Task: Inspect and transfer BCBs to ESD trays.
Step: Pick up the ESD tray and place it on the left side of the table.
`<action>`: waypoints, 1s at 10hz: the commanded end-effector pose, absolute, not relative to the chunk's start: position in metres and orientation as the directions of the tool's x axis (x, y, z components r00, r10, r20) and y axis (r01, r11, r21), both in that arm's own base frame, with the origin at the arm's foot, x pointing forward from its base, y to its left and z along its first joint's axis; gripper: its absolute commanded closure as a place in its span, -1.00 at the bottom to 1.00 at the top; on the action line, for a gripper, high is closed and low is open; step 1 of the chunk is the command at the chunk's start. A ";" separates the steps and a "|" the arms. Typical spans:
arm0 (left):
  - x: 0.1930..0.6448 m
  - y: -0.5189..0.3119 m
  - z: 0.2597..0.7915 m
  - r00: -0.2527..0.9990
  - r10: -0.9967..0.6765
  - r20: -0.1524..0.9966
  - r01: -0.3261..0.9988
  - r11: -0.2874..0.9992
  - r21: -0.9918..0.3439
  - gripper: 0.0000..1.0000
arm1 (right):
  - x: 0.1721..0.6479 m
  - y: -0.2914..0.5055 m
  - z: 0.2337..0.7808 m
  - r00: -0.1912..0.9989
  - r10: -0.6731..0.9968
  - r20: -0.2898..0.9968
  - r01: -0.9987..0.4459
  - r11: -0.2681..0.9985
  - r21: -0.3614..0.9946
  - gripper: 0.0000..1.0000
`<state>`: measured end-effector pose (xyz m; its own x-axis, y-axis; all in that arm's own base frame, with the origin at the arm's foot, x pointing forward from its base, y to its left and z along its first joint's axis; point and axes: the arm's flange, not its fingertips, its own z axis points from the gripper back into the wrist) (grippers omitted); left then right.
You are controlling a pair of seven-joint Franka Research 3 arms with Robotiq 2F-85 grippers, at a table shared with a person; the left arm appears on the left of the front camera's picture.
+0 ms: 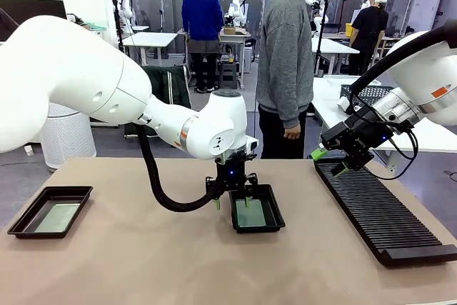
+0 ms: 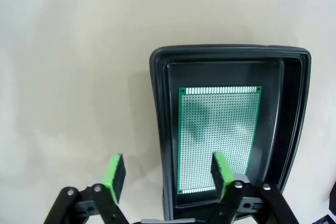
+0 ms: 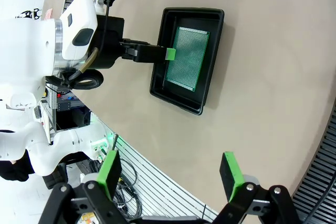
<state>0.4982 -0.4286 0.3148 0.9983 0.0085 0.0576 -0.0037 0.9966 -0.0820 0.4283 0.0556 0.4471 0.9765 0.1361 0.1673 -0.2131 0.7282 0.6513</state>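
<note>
1. Brown tabletop (image 1: 143, 262) spans the front view, with a person (image 1: 285, 62) in a grey sweater standing at its 12 o'clock edge.
2. White left arm reaches to the table's middle; its left gripper (image 1: 232, 201) hangs with fingers spread, empty, straddling the near-left rim of the centre tray (image 1: 278, 225).
3. White right arm enters at 3 o'clock; its right gripper (image 1: 330, 162) is held above the rack's far end, fingers spread and empty.
4. Black ribbed rack (image 1: 378, 212) lies at 4 o'clock of the centre tray.
5. Black ESD trays: the second tray (image 1: 21, 223) sits at 9 o'clock, near the table's left edge.
6. Green BCBs: one board (image 2: 218, 135) lies flat on the centre tray's floor; another board (image 1: 58, 217) lies in the left tray.
</note>
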 end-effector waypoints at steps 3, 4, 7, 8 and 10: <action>0.491 -0.423 0.309 0.997 -0.002 0.082 0.010 0.996 -0.087 -0.25 | 0.427 0.056 0.447 0.977 0.136 0.166 -0.212 0.726 0.654 -1.00; 0.490 -0.423 0.308 0.996 0.000 0.088 0.008 0.996 -0.090 -0.13 | 0.427 0.056 0.447 0.977 0.136 0.166 -0.212 0.726 0.654 -1.00; 0.489 -0.422 0.307 0.996 0.001 0.093 0.009 0.995 -0.099 0.31 | 0.427 0.056 0.447 0.977 0.136 0.166 -0.212 0.726 0.654 -1.00; 0.488 -0.421 0.307 0.995 0.003 0.096 0.006 0.995 -0.097 0.44 | 0.427 0.056 0.447 0.977 0.136 0.166 -0.212 0.726 0.654 -1.00; 0.488 -0.421 0.309 0.995 0.003 0.102 0.007 0.995 -0.096 0.72 | 0.427 0.056 0.447 0.977 0.136 0.166 -0.212 0.726 0.654 -1.00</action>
<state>0.4944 -0.4287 0.3084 0.9973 0.0064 0.0727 0.0008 0.9952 -0.0976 0.4283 0.0556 0.4471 0.9765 0.1361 0.1673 -0.2131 0.7282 0.6513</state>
